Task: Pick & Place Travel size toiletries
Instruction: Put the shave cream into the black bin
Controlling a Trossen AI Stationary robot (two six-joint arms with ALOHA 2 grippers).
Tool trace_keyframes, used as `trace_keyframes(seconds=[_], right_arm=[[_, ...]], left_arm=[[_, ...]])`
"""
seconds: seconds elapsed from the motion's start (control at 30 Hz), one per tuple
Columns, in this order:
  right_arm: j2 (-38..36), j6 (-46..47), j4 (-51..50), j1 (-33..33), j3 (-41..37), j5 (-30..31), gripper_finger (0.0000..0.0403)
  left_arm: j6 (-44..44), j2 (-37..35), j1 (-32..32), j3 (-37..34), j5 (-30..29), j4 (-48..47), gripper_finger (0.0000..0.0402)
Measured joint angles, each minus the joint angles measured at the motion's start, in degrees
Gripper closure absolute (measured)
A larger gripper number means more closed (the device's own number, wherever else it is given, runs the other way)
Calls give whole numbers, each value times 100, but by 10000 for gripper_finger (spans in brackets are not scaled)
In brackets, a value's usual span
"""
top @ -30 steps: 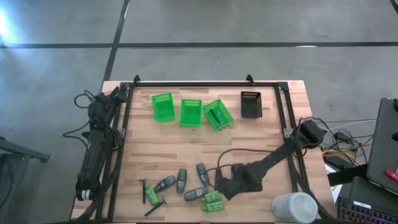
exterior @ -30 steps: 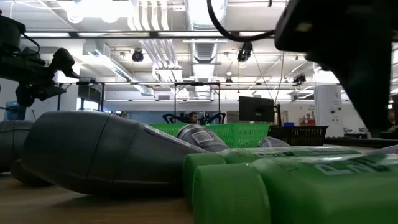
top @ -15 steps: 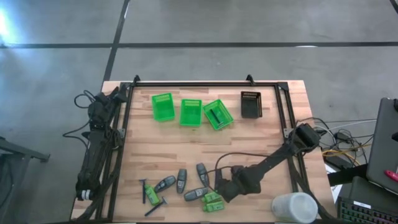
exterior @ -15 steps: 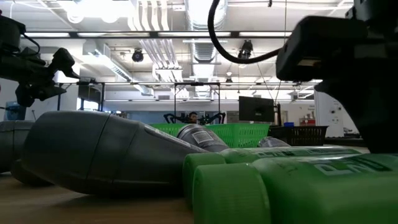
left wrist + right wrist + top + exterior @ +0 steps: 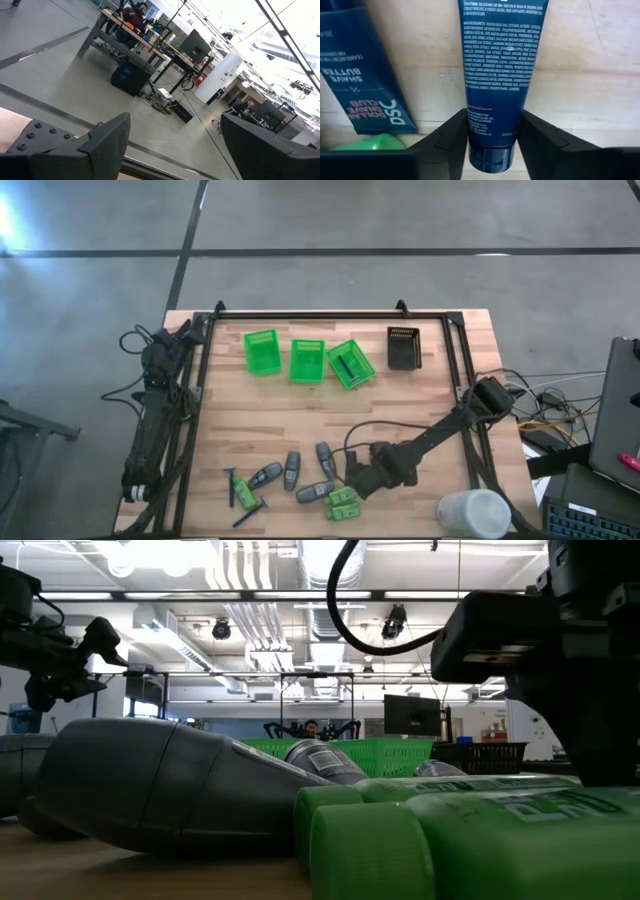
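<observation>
Straddling a dark tube [image 5: 501, 75] near the table's front edge, the right gripper [image 5: 490, 137] is seen with a finger at each side of the tube's cap end.

The jaws are set narrowly about the tube, but whether the pads actually press it cannot be told; a second dark tube [image 5: 362, 75] lies just beside, angled away, with a green bottle [image 5: 370, 142] at its foot; in the high view the right gripper [image 5: 362, 480] sits low among the scattered toiletries [image 5: 290, 485], tubes, green bottles and razor sticks clustered along the front of the wooden table [image 5: 300, 420]; the middle of the table is left bare; three green baskets [image 5: 306, 361] and a black tray [image 5: 405, 348] are lined along the far edge; a white cylinder [image 5: 473, 513] stands at the front right corner; the left gripper [image 5: 170, 145] is held wide, parked off the table's left side.
</observation>
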Motion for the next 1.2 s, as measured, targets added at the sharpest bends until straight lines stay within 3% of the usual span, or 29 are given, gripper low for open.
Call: trace_keyframes(seconds=[0.1, 0.2, 0.37, 0.53, 0.73, 0.93, 1.2], right_arm=[[-49, -118, -4, 6, 0, -2, 288], [-178, -147, -152, 11, 0, 64, 291], [-779, -125, -709, -64, 0, 741, 293], [-1678, -307, -1957, -569, 4, 1400, 292], [-2692, -1666, -2721, -1996, -225, 1629, 293], [-3436, -3340, -2041, -3821, -853, 1650, 293], [-3654, -5709, -843, -5993, -1663, 1319, 291]], left_arm=[[2, 0, 0, -1, 0, -2, 86], [2, 2, -2, -2, 0, -2, 86], [0, 2, -1, -2, 0, -4, 86], [2, 4, 0, 0, 0, -6, 86], [0, 17, 0, 1, 0, -6, 86], [0, 17, -1, -1, 2, -6, 86], [1, 17, -2, 0, 2, -6, 86]])
